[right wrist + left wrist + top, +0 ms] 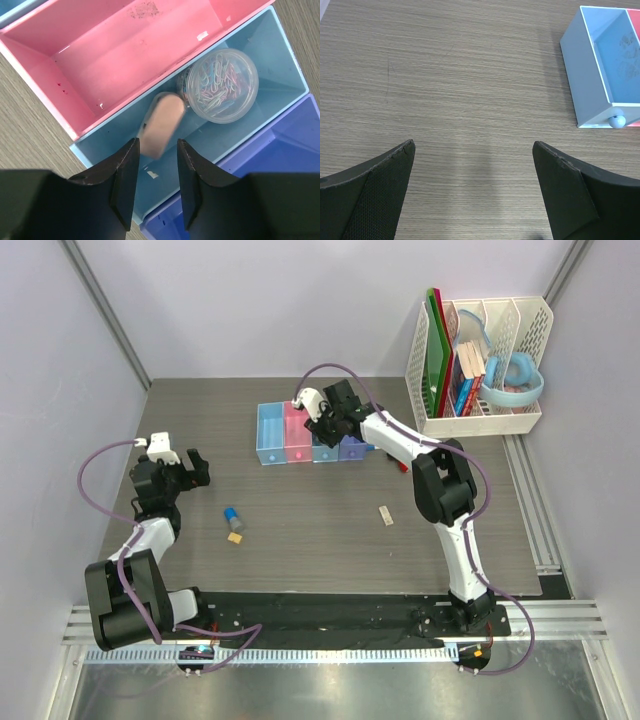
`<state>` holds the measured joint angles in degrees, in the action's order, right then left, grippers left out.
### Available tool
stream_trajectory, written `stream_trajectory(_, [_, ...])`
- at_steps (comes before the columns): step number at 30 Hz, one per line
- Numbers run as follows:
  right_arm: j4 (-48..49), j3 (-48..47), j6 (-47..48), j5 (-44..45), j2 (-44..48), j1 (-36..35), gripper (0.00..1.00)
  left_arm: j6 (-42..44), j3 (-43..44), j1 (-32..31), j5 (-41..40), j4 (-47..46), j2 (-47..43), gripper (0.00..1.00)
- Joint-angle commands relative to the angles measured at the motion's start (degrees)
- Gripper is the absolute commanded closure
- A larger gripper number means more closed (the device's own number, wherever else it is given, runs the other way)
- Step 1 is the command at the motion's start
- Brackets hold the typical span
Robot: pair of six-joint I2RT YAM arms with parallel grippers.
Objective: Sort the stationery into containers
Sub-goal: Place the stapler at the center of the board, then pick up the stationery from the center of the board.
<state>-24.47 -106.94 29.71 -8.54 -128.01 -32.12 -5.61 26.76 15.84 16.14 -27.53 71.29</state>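
The row of four bins (300,432) sits near the middle of the far edge: light blue (270,430), pink (297,430), light blue, violet (352,448). The right gripper (325,422) hangs over the third bin (272,55), pointing down into it. Its jaws stand a narrow gap apart. A pinkish eraser (162,125) shows blurred inside that bin, its near end level with the fingertips (131,150). I cannot tell whether the pads touch it. Beside the eraser in the same bin stands a clear tub (222,85) of paper clips. The pink bin (100,60) and the violet bin (280,160) flank it.

The left gripper (185,475) hovers near the left edge with its jaws spread wide and nothing between them. Its wrist view shows bare table (470,75) and the corner of the first blue bin (590,85).

On the table lie a blue-capped cylinder (232,516) and, just beside it, a yellow piece (236,537), both left of centre. A beige eraser (385,515) lies right of centre, well apart from them. A red piece (403,467) peeks out by the right arm. A white rack (480,360) fills the far right corner.
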Motion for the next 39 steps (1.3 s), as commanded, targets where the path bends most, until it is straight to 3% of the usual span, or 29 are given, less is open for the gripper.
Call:
stream_trajectory(1, [0.04,-0.99,-0.01,0.18,0.47,-0.31,0.57,-0.19,1.27,0.42,0.82,-2.18,0.08,0.0])
stream_trajectory(9, [0.04,-0.91,0.43,3.25,4.34,-0.31,0.57,0.33,1.27,0.42,1.96,-2.18,-0.01,0.0])
stream_trajectory(15, [-1.02,-0.2,-0.71,6.77,12.25,-0.31,0.56,1.74,1.97,0.42,6.79,-0.69,0.43,0.0])
stream_trajectory(19, [-3.04,3.47,-1.41,8.27,17.86,-0.23,0.52,2.0,6.71,0.42,14.86,9.64,0.61,0.0])
stream_trajectory(23, [-2.95,11.55,-0.8,13.45,22.97,-0.31,0.4,1.91,13.29,0.07,24.88,18.46,1.57,0.0])
stream_trajectory(27, [-1.03,18.85,0.61,16.62,27.27,0.65,0.35,4.8,17.53,-2.12,27.8,27.6,3.24,0.0])
stream_trajectory(31, [0.47,24.66,1.57,16.98,31.05,3.37,0.34,15.16,17.8,-3.97,27.02,36.3,0.88,0.0])
stream_trajectory(39, [1.79,28.36,2.63,13.81,29.31,11.1,0.34,20.02,17.36,-4.85,29.56,42.46,-2.38,0.0])
